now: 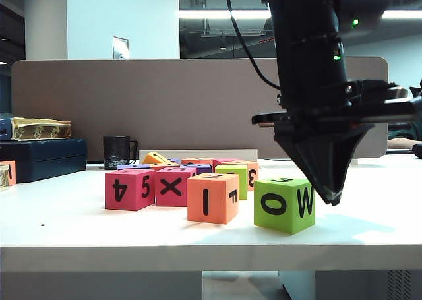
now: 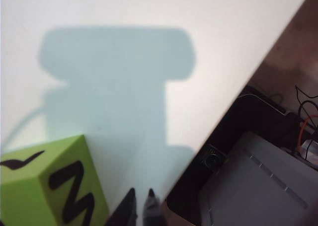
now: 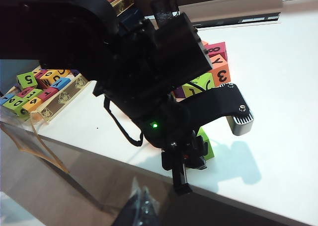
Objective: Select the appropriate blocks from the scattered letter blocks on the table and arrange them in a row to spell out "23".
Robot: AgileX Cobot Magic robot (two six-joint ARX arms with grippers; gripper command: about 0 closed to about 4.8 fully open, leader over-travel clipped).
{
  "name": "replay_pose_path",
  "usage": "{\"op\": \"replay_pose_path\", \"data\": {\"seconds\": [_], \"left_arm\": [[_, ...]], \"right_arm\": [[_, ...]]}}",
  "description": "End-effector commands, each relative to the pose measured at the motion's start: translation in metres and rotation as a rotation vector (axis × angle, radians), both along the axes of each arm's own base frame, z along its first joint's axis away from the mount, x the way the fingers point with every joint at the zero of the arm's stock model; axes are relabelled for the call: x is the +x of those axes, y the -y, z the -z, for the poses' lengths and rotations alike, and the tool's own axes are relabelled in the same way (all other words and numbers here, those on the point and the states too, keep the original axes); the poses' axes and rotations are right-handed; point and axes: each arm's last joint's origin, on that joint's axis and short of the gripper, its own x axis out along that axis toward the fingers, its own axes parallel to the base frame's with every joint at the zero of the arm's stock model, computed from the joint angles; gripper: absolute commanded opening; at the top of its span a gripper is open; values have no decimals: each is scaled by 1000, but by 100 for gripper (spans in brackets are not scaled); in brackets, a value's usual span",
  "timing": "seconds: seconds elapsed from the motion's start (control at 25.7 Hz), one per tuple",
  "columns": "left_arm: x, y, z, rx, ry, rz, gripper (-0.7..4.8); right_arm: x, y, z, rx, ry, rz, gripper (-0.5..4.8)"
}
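Evidently the lime-green foam cube (image 1: 285, 204) marked O, W and 3 sits out front near the edge of the plain white counter (image 1: 79, 231), just right of the orange cube (image 1: 212, 198) with an I face, so its 3 lies on top for the row. Beside it, not touching, the left gripper (image 1: 333, 196) points down with fingers (image 2: 130, 208) pressed together on nothing. Probably shut too, the right gripper (image 3: 141, 206) hangs off the counter's near edge, dim in its own view, holding nothing visible.
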Motion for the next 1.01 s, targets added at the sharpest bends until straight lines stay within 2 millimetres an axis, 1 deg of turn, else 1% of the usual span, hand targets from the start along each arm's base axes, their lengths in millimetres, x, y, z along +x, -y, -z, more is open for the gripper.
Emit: {"op": "replay_pose_path", "data": {"seconds": [0.04, 0.23, 0.5, 0.74, 0.85, 1.01], "left_arm": [[3, 2, 3, -4, 28, 12, 21], [8, 2, 5, 6, 58, -3, 20], [16, -4, 5, 23, 82, -32, 20], [23, -7, 5, 32, 111, -78, 21], [25, -7, 5, -1, 93, -162, 21], [24, -4, 4, -40, 80, -148, 21]], "right_arm": [[-2, -1, -1, 8, 4, -37, -1], [-5, -3, 4, 35, -55, -114, -1], [-9, -3, 13, 50, -164, -130, -1], [-9, -3, 13, 50, -165, -130, -1], [-9, -3, 13, 50, -165, -130, -1], [-9, -3, 13, 50, -165, -130, -1]]}}
